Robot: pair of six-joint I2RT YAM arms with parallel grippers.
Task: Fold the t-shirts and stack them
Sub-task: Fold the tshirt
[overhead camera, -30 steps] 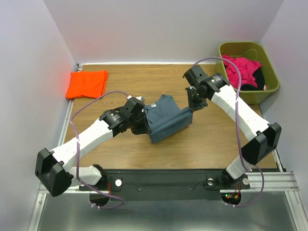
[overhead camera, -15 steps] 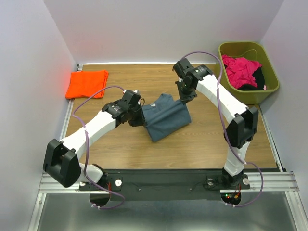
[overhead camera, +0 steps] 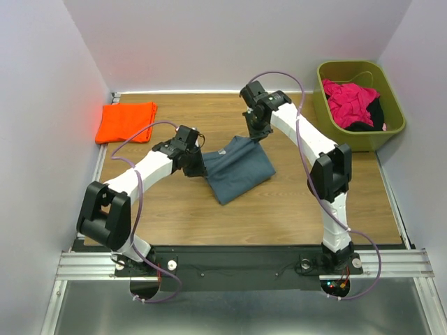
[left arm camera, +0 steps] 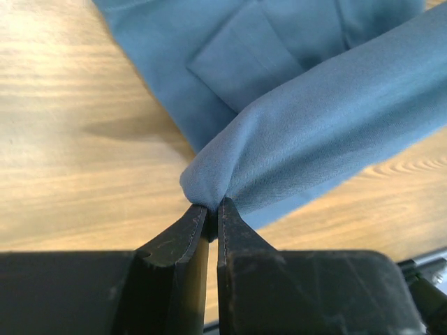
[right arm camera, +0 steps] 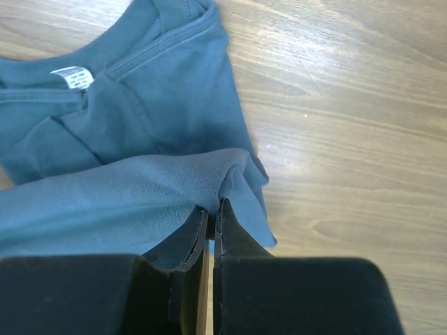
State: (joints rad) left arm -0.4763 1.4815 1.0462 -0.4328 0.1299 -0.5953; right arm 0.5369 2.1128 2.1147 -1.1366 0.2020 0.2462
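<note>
The only container was an olive-green bin (overhead camera: 363,139) standing on the far right corner of the wooden table (overhead camera: 293,202). It held a crumpled pink garment (overhead camera: 348,101) heaped toward its middle, with some black cloth (overhead camera: 376,110) tucked beside and partly under it on the near right side. The one label I could find was a small white label (right arm camera: 71,75) sewn inside the neckline of the blue-grey t-shirt (overhead camera: 237,167). It showed in my right wrist view, but any writing on it was too small to read. That shirt lay near the middle of the table, partly folded over itself, with its collar end toward the far side. My left gripper (left arm camera: 211,208) was at the shirt's left edge, its jaws drawn almost together and pinching a thin bunch of the blue-grey cloth between the tips. From that pinch a fold of fabric ran up and away over the flat layer beneath it. My right gripper (right arm camera: 211,209) was at the shirt's far edge near the collar. Its jaws were pressed nearly closed on another gathered edge of the same shirt, which stood raised above the part lying on the wood. Both arms reached inward, so the shirt sat between my two grippers. The orange t-shirt (overhead camera: 126,120) lay flat as a neat rectangle in the far left corner of the table, well apart from the blue-grey one and from both grippers.
</note>
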